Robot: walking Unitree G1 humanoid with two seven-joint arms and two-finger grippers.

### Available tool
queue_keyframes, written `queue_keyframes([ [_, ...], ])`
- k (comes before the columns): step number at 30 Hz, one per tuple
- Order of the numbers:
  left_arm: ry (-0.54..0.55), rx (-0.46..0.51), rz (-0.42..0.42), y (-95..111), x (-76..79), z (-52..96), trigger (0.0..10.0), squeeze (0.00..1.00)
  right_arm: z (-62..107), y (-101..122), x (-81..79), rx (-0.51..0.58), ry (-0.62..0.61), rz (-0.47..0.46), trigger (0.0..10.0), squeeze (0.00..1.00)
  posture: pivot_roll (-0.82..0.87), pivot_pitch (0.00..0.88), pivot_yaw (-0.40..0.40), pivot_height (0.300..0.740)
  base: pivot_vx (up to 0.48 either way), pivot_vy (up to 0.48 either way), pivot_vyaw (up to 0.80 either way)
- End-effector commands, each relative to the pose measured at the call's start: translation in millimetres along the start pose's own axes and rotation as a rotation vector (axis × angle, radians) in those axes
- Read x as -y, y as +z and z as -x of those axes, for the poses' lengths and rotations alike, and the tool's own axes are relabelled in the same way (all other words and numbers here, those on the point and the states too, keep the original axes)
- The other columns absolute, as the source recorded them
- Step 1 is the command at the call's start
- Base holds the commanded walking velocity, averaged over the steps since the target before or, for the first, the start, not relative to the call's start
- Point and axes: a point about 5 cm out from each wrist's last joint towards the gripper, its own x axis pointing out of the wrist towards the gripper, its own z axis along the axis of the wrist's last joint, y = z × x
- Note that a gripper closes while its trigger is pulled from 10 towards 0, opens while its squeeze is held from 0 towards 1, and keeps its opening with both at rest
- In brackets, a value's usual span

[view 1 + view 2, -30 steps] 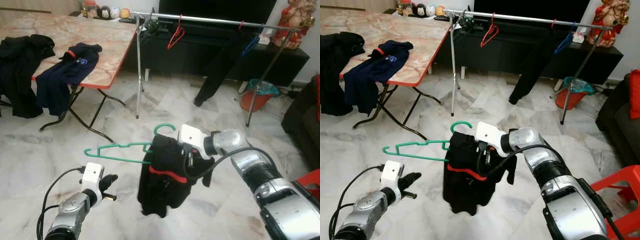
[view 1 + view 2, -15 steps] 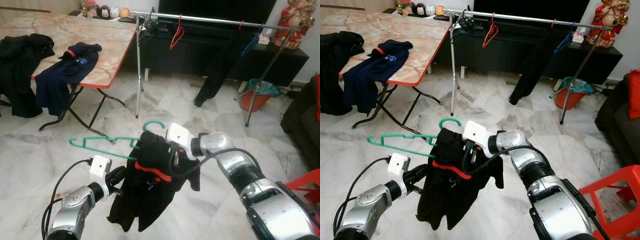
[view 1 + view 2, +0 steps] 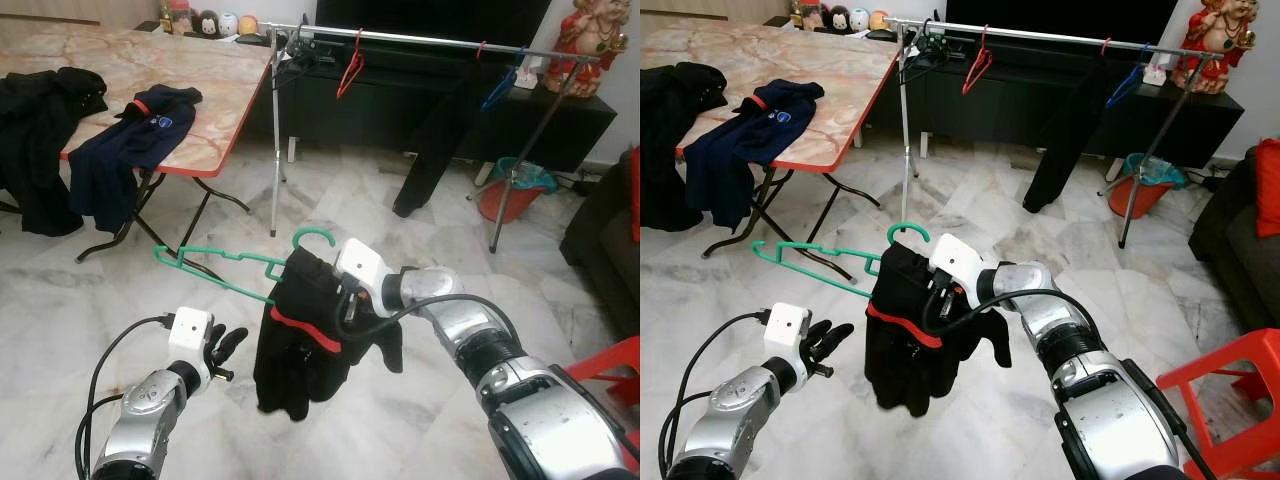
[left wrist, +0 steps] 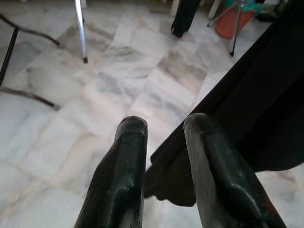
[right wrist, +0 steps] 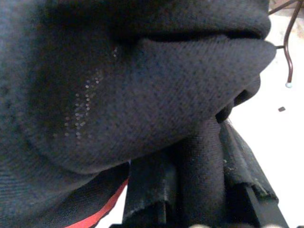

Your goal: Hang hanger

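A green hanger (image 3: 222,268) hangs in mid-air over the floor, its hook (image 3: 312,238) pointing up and its long arm slanting up to my left. A black garment with red trim (image 3: 300,345) is draped over its right half. My right gripper (image 3: 345,303) is shut on the hanger through the cloth, which shows between its fingers in the right wrist view. My left gripper (image 3: 226,352) is low and to the left of the garment, a short way off. Its fingers (image 4: 130,142) are open with nothing between them. The metal clothes rail (image 3: 420,40) stands beyond, across the floor.
On the rail hang a red hanger (image 3: 350,72), a blue hanger (image 3: 500,90) and black trousers (image 3: 440,130). A folding table (image 3: 215,100) at the left carries a navy shirt (image 3: 135,150) and black clothes (image 3: 40,130). An orange bucket (image 3: 515,195) and a red stool (image 3: 1230,390) are at the right.
Half a second ago my left gripper was shut; it has opened and risen a little. The garment has swung back to hang straighter under the hanger.
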Motion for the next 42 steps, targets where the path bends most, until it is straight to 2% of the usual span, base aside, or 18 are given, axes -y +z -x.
queue_keyframes([
  [1, -0.044, 0.027, 0.026, 4, 5.8, -0.3, 10.0, 0.00, 2.2, 5, 3.9, 0.016, -0.008, 0.003, 10.0, 0.00, 0.19, 0.000, -0.123, 0.740, 0.000, 0.000, 0.00],
  [6, -0.138, 0.036, 0.046, 9, 16.9, 0.5, 10.0, 0.00, -1.2, 10, 5.1, 0.022, -0.021, 0.006, 10.0, 0.00, 0.19, 0.000, -0.127, 0.740, 0.000, 0.000, 0.00],
  [21, -0.146, 0.042, 0.029, 19, 20.5, -3.9, 10.0, 0.00, -15.0, 27, 2.9, 0.069, -0.047, -0.019, 10.0, 0.00, 0.20, 0.000, -0.133, 0.740, 0.000, 0.000, 0.00],
  [25, -0.151, 0.064, 0.014, 25, 24.3, -4.1, 10.0, 0.00, -17.3, 29, 5.0, 0.059, -0.088, -0.032, 10.0, 0.00, 0.20, 0.000, -0.132, 0.740, 0.000, 0.000, 0.00],
  [28, -0.168, 0.072, -0.029, 31, 29.1, -4.0, 10.0, 0.00, -18.7, 29, 10.3, 0.035, -0.176, -0.082, 10.0, 0.00, 0.20, 0.000, -0.132, 0.740, 0.000, 0.000, 0.00],
  [33, -0.189, 0.071, -0.068, 35, 35.1, -5.7, 10.0, 0.00, -21.8, 31, 11.9, 0.026, -0.220, -0.115, 10.0, 0.00, 0.21, 0.000, -0.136, 0.740, 0.000, 0.000, 0.00],
  [40, -0.197, 0.054, -0.104, 37, 40.0, -8.0, 10.0, 0.00, -25.6, 36, 10.9, 0.037, -0.219, -0.133, 10.0, 0.00, 0.21, 0.000, -0.138, 0.740, 0.000, 0.000, 0.00],
  [42, -0.166, 0.048, -0.122, 36, 38.4, -10.5, 10.0, 0.00, -26.6, 37, 10.1, 0.037, -0.210, -0.130, 10.0, 0.00, 0.21, 0.000, -0.139, 0.740, 0.000, 0.000, 0.00],
])
